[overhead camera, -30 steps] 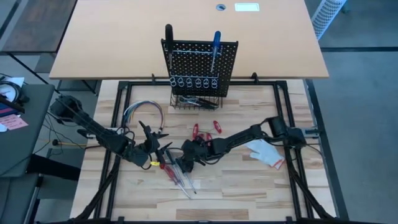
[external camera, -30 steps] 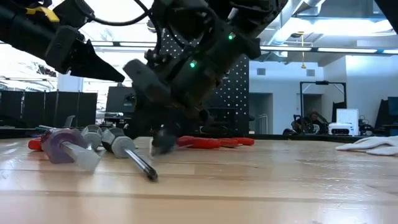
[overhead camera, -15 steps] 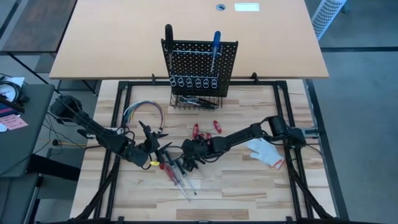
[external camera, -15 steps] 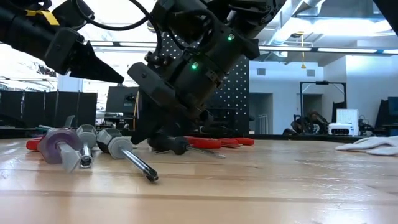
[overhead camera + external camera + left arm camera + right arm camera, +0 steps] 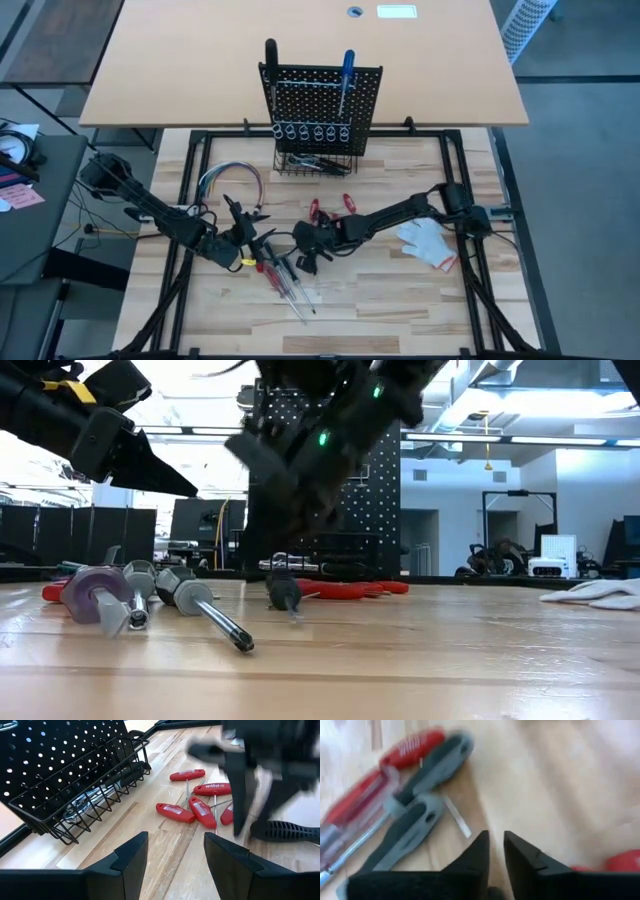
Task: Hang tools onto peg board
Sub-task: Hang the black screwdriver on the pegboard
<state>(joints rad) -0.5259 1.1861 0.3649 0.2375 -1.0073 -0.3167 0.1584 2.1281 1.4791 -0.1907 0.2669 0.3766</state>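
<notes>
Beyond the worktop, the low view shows a large, bright room with ceiling strip lights, dark monitors along the left and equipment at the far right. A broad tan tabletop [image 5: 300, 60] lies behind the pale, wood-planked worktop [image 5: 380, 290], which sits in a black frame.

The peg board [image 5: 320, 105] stands upright at the worktop's far edge, with a black-handled screwdriver [image 5: 271, 52] and a blue-handled screwdriver [image 5: 348, 66] already hung on it and a wire basket [image 5: 80, 805] at its base. Near the worktop's middle lie red-handled tools [image 5: 192, 807], just in front of the basket. A bundle of coloured wires [image 5: 230, 180] lies to the left and a white glove [image 5: 425, 240] to the right.

The left gripper [image 5: 255, 235] hovers low over the middle-left of the worktop, its jaws spread apart with nothing between them. The right gripper [image 5: 312, 250] reaches in from the right, just beside it; its jaws stand nearly together with only a narrow gap, and appear to hold nothing. A black-handled driver [image 5: 284, 593] rests on the worktop beneath it. Close to the left, a group of screwdrivers [image 5: 285, 280] lies side by side, clear and grey handles among them.
</notes>
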